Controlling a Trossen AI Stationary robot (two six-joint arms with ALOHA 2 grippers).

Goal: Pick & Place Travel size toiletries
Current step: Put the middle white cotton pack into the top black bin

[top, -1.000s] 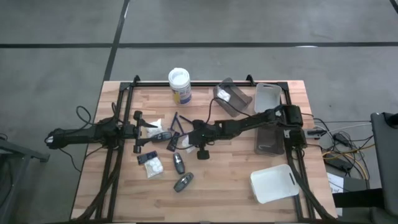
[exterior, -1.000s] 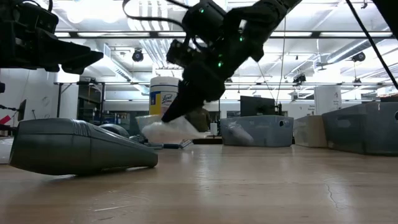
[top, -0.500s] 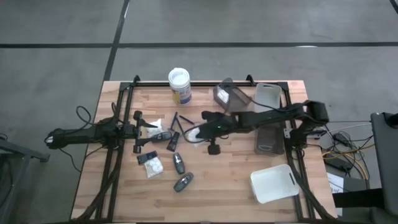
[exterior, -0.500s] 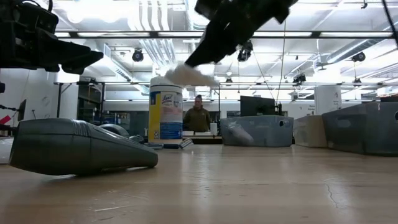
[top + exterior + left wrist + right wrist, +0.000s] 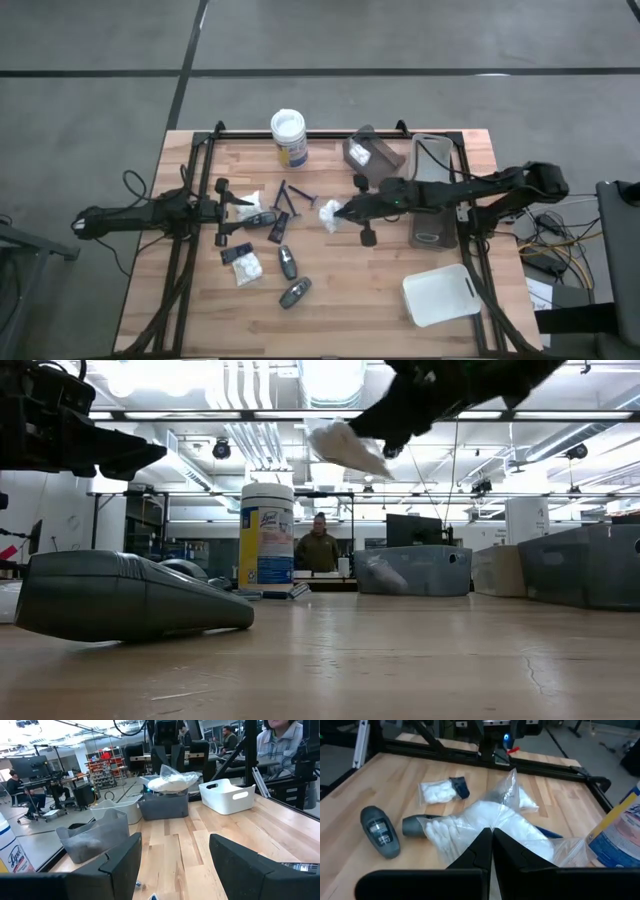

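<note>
— What does the room look like?

— A workshop with a grey concrete floor and a wooden bench (image 5: pixel 340 300) in the middle of the overhead frame. A person (image 5: pixel 318 550) stands far behind the bench in the low view.

— Where is the right gripper?

— The right gripper (image 5: pixel 337 211) sits just right of the frame's centre, clenched on a clear white packet (image 5: pixel 329 214) of cotton, held in the air above the bench. In the low view the packet (image 5: pixel 345 448) hangs near the top of the frame, above the jar (image 5: pixel 266 536).

— And the left gripper?

— The left gripper (image 5: pixel 236 202) is at centre left, its fingers spread and grasping nothing, waiting over the pile.

— What lies on the bench?

— Left of centre: another white packet (image 5: pixel 243 265) low in the pile, a dark oval bottle (image 5: pixel 294 292) at lower centre, a second bottle (image 5: pixel 287 262) just above it, and thin blue sticks (image 5: pixel 298 196) near the held packet. The jar (image 5: pixel 289 136) stands at upper centre. A grey tray (image 5: pixel 368 157) tilts to its right, another grey tray (image 5: pixel 432 160) is at upper right, and a white tray (image 5: pixel 440 295) sits lower right.
</note>
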